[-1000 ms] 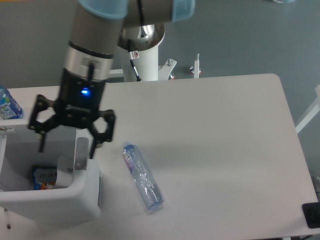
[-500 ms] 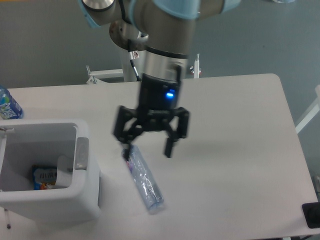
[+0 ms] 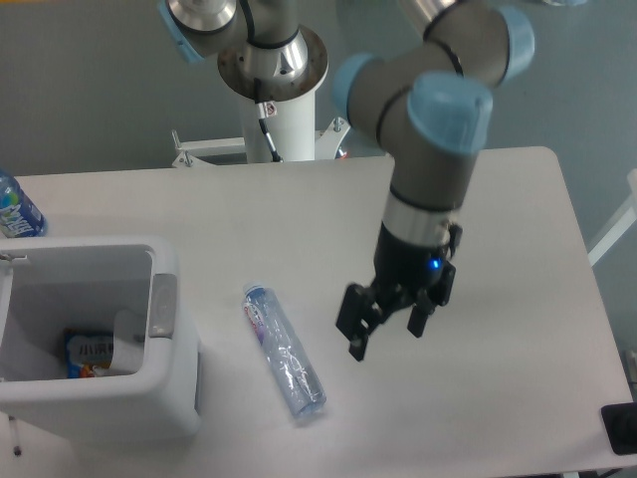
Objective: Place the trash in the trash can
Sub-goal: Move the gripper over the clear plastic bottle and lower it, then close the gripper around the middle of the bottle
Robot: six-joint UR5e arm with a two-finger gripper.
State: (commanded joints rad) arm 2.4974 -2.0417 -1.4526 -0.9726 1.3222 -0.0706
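Note:
A long clear crushed plastic bottle (image 3: 284,354) lies flat on the white table, slanting from upper left to lower right. My gripper (image 3: 386,339) hangs open and empty a short way to its right, apart from it, with its black fingers (image 3: 355,339) pointing down. The trash can (image 3: 164,388), a white boxy bin with a grey tab (image 3: 162,305), stands at the front left, just left of the bottle. Inside it lie a small flattened packet (image 3: 90,354) and a white piece (image 3: 129,327).
A bottle with a bright blue label (image 3: 15,209) stands at the far left edge behind the bin. The arm's white base column (image 3: 284,110) rises at the back of the table. A black object (image 3: 621,428) sits at the front right corner.
My gripper has swung from above the bin, across the bottle, to the bottle's right side and turned. The bottle and the bin have stayed where they were.

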